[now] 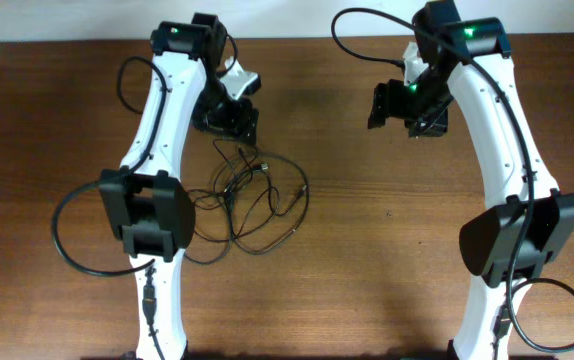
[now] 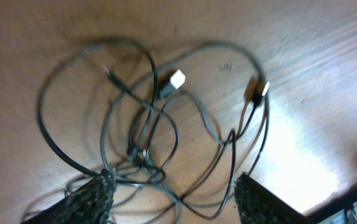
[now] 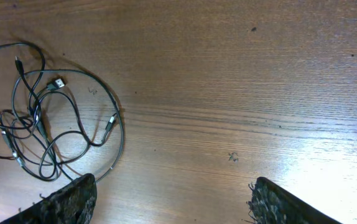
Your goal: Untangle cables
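The cables are several thin black cords with small plug ends, looped in one tangle on the wooden table, left of centre. My left gripper hovers just beyond the tangle's far edge. In the left wrist view its fingers are open, and the cables lie spread below and between them, a white-tipped plug among them. My right gripper is at the far right, well apart from the tangle. It is open and empty over bare wood. The right wrist view shows the cables at its left edge.
The wooden table runs to a pale wall strip along the far edge. Thick black cables fixed to both white arms loop out at the left and the lower right.
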`<act>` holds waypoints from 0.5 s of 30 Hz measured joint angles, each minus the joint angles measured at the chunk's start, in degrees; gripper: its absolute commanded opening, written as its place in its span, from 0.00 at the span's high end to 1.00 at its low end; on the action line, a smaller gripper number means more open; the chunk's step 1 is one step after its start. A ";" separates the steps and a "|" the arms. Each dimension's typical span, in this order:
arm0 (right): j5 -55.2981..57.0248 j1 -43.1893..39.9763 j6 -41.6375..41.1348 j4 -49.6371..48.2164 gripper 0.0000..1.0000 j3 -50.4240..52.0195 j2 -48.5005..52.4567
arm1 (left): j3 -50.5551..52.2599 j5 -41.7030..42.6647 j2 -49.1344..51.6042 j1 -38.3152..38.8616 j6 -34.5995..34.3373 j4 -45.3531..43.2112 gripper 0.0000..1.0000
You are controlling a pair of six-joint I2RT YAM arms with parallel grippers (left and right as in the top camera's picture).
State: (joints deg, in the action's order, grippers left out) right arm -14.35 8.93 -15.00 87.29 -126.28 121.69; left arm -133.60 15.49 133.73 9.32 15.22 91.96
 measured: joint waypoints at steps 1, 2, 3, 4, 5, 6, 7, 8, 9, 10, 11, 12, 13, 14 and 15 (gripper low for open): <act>0.00 -0.02 -0.02 0.02 0.20 0.00 0.00 | 1.14 -0.55 0.00 0.07 -0.90 0.17 0.37; 0.00 0.00 -0.02 0.02 0.20 0.00 0.00 | 2.49 -1.81 0.00 0.17 -2.25 0.20 0.35; 0.00 0.00 0.00 0.07 0.20 -0.02 0.00 | 4.00 -3.61 0.00 0.33 -4.66 0.35 0.36; 0.00 0.00 0.00 0.15 0.19 0.00 0.00 | 5.27 -5.40 0.00 0.44 -6.91 0.28 0.36; 0.02 0.00 0.00 0.20 0.20 0.00 0.00 | 6.27 -6.60 0.00 0.48 -8.55 0.20 0.37; 0.00 0.00 0.02 0.24 0.19 0.00 0.00 | 7.74 -8.20 0.02 0.48 -10.75 0.17 0.38; 0.02 0.00 0.02 0.33 0.19 -0.02 0.00 | 8.96 -9.11 0.04 0.48 -12.46 -0.33 0.39; 0.02 0.00 0.02 0.52 0.19 0.00 0.00 | 10.21 -10.03 0.04 0.48 -14.21 -0.87 0.43; 0.02 0.00 0.00 0.61 0.19 0.00 0.00 | 11.58 -10.64 0.02 0.48 -15.80 -1.84 0.48; 0.02 0.00 0.02 0.61 0.19 0.00 0.00 | 12.44 -10.91 0.04 0.48 -16.76 -2.51 0.55; 0.04 0.00 0.04 0.63 0.19 0.00 0.00 | 13.55 -11.28 0.04 0.48 -17.88 -3.21 0.59; 0.04 0.00 0.02 0.72 0.20 0.00 0.00 | 14.47 -11.54 0.04 0.48 -18.58 -3.80 0.66; 0.04 0.00 0.04 0.81 0.20 -0.02 0.00 | 15.10 -11.61 0.04 0.48 -19.04 -4.39 0.78; 0.04 0.00 -0.02 0.83 0.19 0.00 0.00 | 15.80 -11.87 0.04 0.48 -19.50 -5.16 0.95; 0.09 0.00 0.00 0.87 0.19 -0.02 0.00 | 16.20 -11.93 0.04 0.48 -20.20 -5.92 1.00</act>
State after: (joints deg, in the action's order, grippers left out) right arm -14.26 8.93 -15.00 88.16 -126.30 121.69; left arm -117.40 3.55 133.78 9.80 -4.97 86.04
